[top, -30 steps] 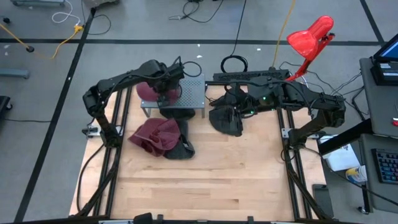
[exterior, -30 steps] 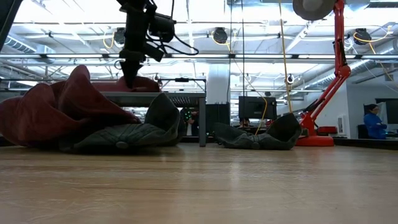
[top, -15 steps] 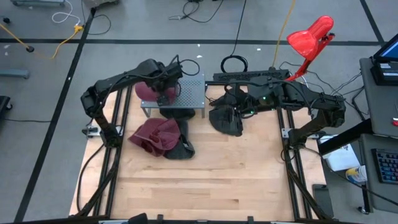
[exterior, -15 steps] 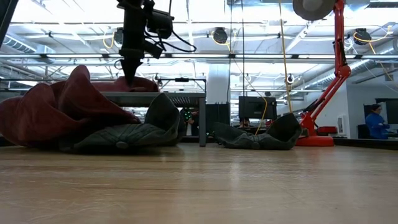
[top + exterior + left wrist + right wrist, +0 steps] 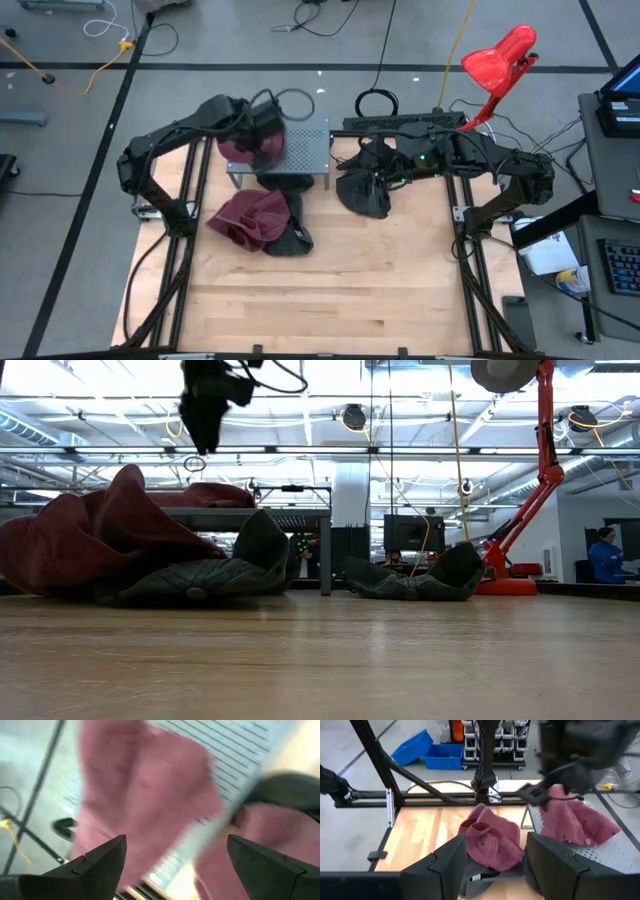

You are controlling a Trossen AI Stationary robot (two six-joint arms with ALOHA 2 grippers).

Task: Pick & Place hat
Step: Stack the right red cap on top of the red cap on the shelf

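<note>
Hat [image 5: 238, 148] on rack [image 5: 305, 150], unlabelled

Maroon hat [image 5: 236, 148] on grey perforated rack [image 5: 305, 148], dk grey hat [image 5: 365, 192].

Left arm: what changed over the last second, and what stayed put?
The left end effector has lifted off the maroon hat on the grey metal stand and pulled back, fingers open and empty; the hat stays on the stand. Unchanged: the maroon hat and dark hat on the table, and the right end effector high above the table.
</note>
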